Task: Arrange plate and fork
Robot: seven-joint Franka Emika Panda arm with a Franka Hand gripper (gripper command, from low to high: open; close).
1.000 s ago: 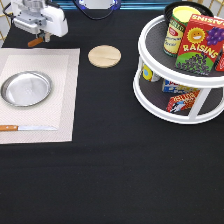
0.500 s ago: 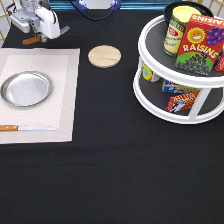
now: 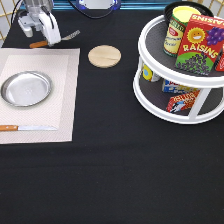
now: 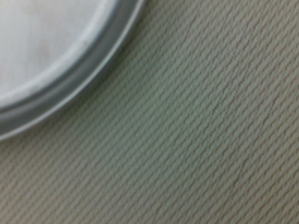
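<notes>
claw (image 3: 51, 38) at the exterior view's top left, above the black desk (image 3: 120, 175) just past the top edge of the beige placemat (image 3: 65, 95). clenched, by the look of it, on the middle of the fork (image 3: 39, 44): orange-brown handle sticking out toward the exterior view's left, metal tines poking out toward the right, whole thing slightly tilted. hard to say whether resting on the desk or lifted a little off it.

as for progress: partly done, judging by the layout. plate (image 3: 26, 89) sitting flat on the placemat, in its left half, empty and upright. knife (image 3: 27, 128) lying on the placemat too, below the plate near the exterior view's bottom edge of the mat, handle toward the left, blade toward the right, apart from the plate. fork not yet on the placemat, well apart from the plate and on the opposite side of it from the knife. so plate seemingly in place, fork the piece left to settle.

wrist view filled with the placemat's weave (image 4: 206, 150) and a curved piece of the plate's rim (image 4: 71, 102); no fork visible there.

elsewhere, untouched: round wooden coaster (image 3: 104, 55) on the desk just right of the placemat's top corner, and a white two-tier turntable (image 3: 150, 97) at the exterior view's right carrying a raisins box (image 3: 200, 47), a can (image 3: 176, 32) and small packets on the lower shelf.
</notes>
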